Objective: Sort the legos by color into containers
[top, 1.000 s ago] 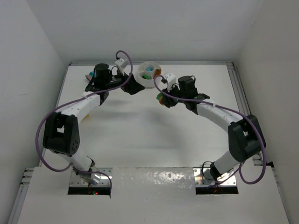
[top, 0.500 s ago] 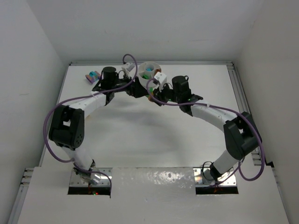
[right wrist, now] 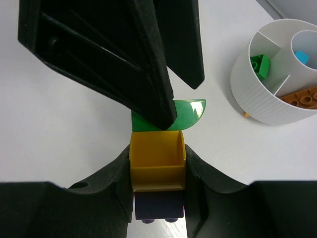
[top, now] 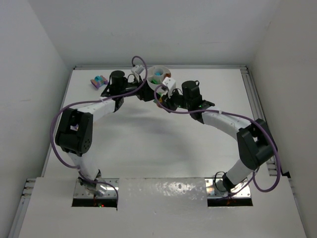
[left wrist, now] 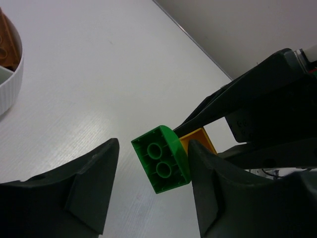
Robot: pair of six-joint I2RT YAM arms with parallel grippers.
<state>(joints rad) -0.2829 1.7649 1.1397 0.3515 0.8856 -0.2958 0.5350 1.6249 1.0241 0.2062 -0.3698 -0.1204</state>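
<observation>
1. The right tool [right wrist: 157, 158] is pinching the yellow lego [right wrist: 157, 171] by its side walls. A green lego [left wrist: 161, 166] is joined to its far end, and a dark purple lego [right wrist: 158, 208] sits behind it.
2. The stack hangs over the bench [left wrist: 74, 74], near the dish [right wrist: 257, 94].
3. The left tool [left wrist: 153, 148] stands spread around the green lego. One finger touches it and the other is apart.
4. We judge the pieces light, rigid and slick, and their joint tight.
5. We advise gripping the green lego's flat opposite sides squarely, or it may twist out.
</observation>
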